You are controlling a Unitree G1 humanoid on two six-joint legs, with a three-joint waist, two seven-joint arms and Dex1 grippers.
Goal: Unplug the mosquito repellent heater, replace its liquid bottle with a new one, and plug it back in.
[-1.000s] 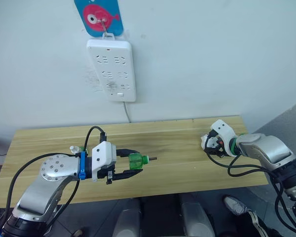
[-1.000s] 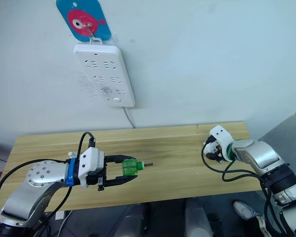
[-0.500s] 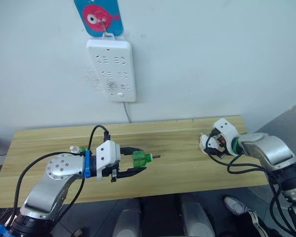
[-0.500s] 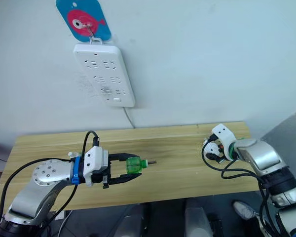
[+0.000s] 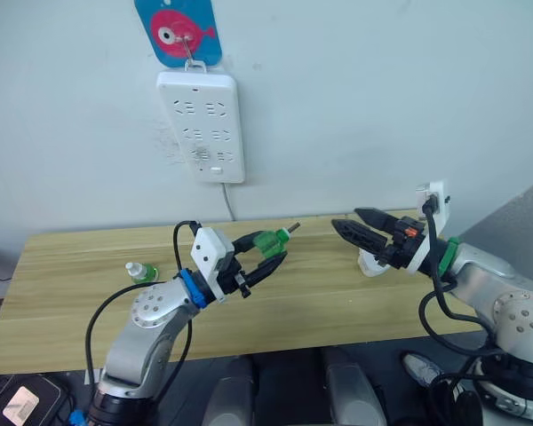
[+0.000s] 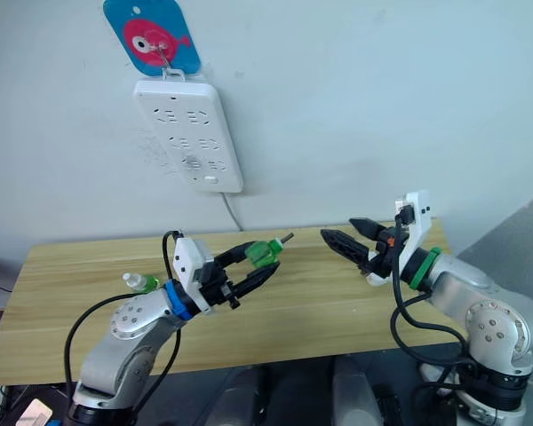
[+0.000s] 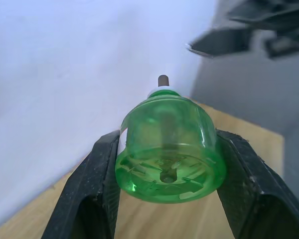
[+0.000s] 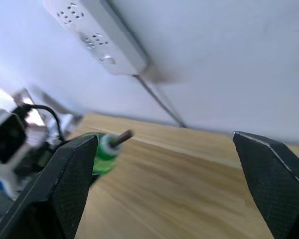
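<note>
Left tool [image 5: 265,257] clamped on a green bottle [image 5: 266,242], raised above the wooden tabletop [image 5: 89,293], its dark wick tip (a thin stub) aimed toward 2 o'clock at the right tool [image 5: 354,226]. Bottle translucent green, rounded, with a ribbed base, gripped on both sides by the black fingers [image 7: 97,186]. Right tool held in the air at 3 o'clock from the bottle, fingers spread wide apart, gripping nothing. Heater [image 5: 370,264], white and rounded, resting on the tabletop just beneath the right tool, mostly hidden. Second small green bottle [image 5: 139,271] standing at 9 o'clock. White power strip [image 5: 201,124] hanging on the wall above.
</note>
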